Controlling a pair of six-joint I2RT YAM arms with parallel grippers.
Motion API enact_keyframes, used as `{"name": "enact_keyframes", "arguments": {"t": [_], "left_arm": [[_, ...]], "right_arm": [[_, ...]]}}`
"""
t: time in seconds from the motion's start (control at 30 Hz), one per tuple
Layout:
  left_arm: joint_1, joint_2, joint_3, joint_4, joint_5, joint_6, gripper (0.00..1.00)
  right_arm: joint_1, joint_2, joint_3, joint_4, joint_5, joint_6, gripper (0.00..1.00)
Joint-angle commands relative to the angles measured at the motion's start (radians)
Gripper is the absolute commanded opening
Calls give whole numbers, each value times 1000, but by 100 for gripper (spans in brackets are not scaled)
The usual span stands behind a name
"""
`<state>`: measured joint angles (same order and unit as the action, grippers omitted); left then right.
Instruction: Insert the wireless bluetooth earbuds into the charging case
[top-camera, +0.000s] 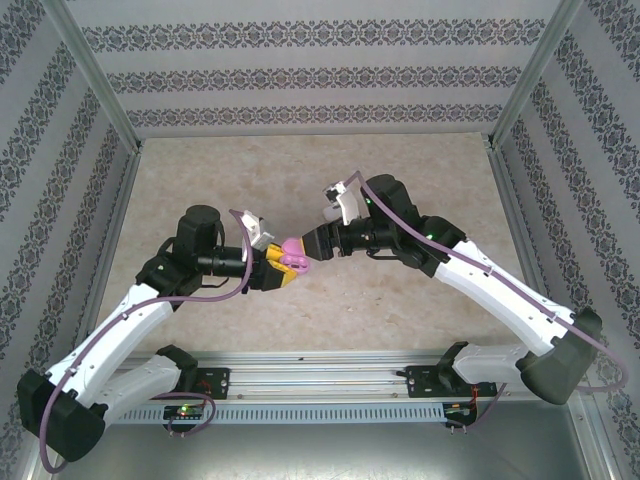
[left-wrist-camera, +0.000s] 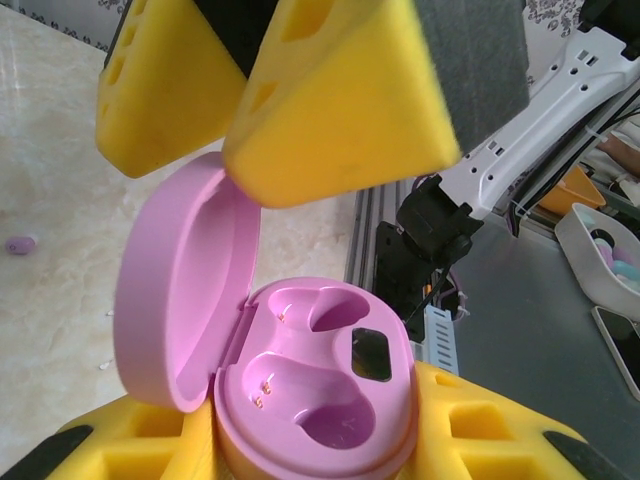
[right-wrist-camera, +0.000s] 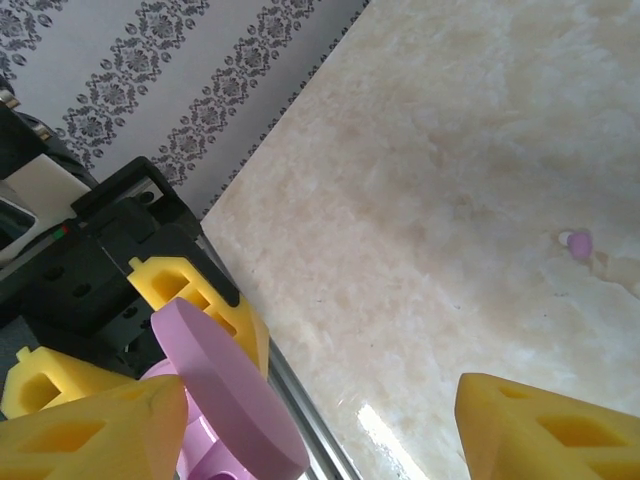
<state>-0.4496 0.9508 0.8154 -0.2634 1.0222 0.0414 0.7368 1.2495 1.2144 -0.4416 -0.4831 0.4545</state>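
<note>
Left hand clamps the open pink charging case, 2 wells showing.

- Case: underside hidden by the left gripper; its near side is cut off by the picture's bottom edge.
- Right gripper: fingers cut off at the top edge, covering part of the lid.
- Speck on the table: too small to identify.

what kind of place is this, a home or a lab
Most likely a lab robot cell, not a home: patterned wallpaper panels on a metal frame, a marble-look tabletop, plus left arm and right arm bolted to a rail at its near edge.
</note>
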Motion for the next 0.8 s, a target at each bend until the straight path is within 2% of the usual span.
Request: {"name": "enact_keyframes", "arguments": {"t": [0.0,0.4,0.57,0.77], "left_arm": [[-3,-2,-21,97,66,-15,0],[12,-1,-89,208,35,-102,0],[21,-3,-95,233,53,-125,0],[27,-9,-93,243,81,-144,0]], "right_arm": [[-14,-30,-16,63,-11,26,71],[-13,-45,-12,86,-64,31,73],[-3,-96,-57,76,-85,-61,74],[79,-147,-59,-35,15,-239,76]]}}
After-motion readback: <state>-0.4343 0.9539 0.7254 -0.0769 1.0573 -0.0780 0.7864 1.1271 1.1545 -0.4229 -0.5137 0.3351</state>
